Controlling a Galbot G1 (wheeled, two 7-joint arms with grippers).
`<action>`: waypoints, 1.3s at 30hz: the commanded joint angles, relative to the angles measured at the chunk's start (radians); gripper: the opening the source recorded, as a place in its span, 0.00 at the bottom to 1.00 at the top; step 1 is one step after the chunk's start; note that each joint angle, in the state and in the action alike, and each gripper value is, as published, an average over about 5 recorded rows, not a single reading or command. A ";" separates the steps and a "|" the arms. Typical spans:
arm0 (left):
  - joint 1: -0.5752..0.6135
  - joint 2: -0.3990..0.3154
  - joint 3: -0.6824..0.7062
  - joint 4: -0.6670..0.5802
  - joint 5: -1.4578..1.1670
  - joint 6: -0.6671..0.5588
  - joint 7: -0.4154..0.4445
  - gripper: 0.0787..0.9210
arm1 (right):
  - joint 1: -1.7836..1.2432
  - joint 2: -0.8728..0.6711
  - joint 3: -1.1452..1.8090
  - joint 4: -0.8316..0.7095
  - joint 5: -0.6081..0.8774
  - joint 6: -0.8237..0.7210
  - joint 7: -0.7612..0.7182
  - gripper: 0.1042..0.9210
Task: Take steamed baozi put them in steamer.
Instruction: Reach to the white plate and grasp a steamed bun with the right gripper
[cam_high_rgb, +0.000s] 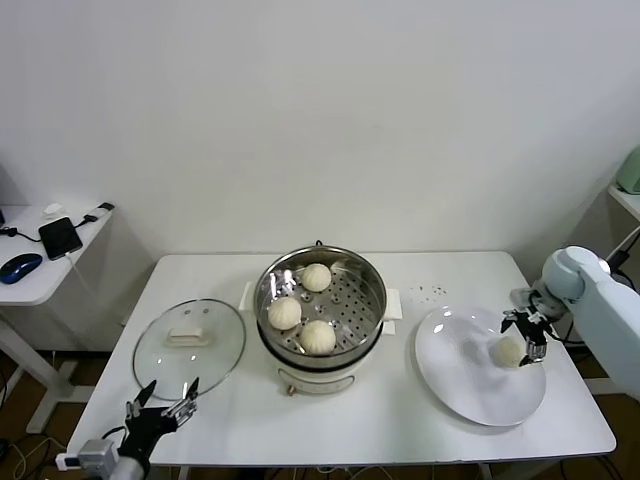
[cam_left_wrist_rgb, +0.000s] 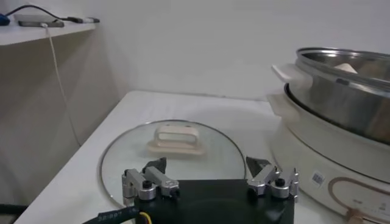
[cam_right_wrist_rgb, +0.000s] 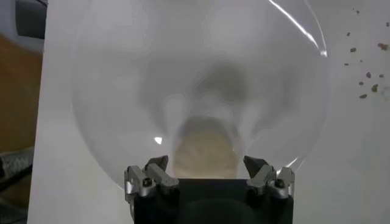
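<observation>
Three baozi (cam_high_rgb: 300, 310) in steamer (cam_high_rgb: 368, 318) (one plated (cam_high_rgb: 509, 351)).

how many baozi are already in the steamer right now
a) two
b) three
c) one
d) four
b) three baozi sit on the perforated floor of the steamer; the fourth baozi is on the plate, between the open fingers of the right gripper.
</observation>
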 joint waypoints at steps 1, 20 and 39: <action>-0.002 0.000 0.000 0.003 -0.001 0.000 0.000 0.88 | -0.014 0.021 0.016 -0.021 -0.041 0.007 0.007 0.88; -0.011 0.005 -0.001 0.018 -0.001 0.000 -0.001 0.88 | -0.013 0.052 0.024 -0.052 -0.096 0.005 0.030 0.88; -0.015 0.006 0.006 0.023 0.004 -0.002 -0.003 0.88 | 0.007 0.008 -0.003 0.002 -0.017 -0.038 0.045 0.61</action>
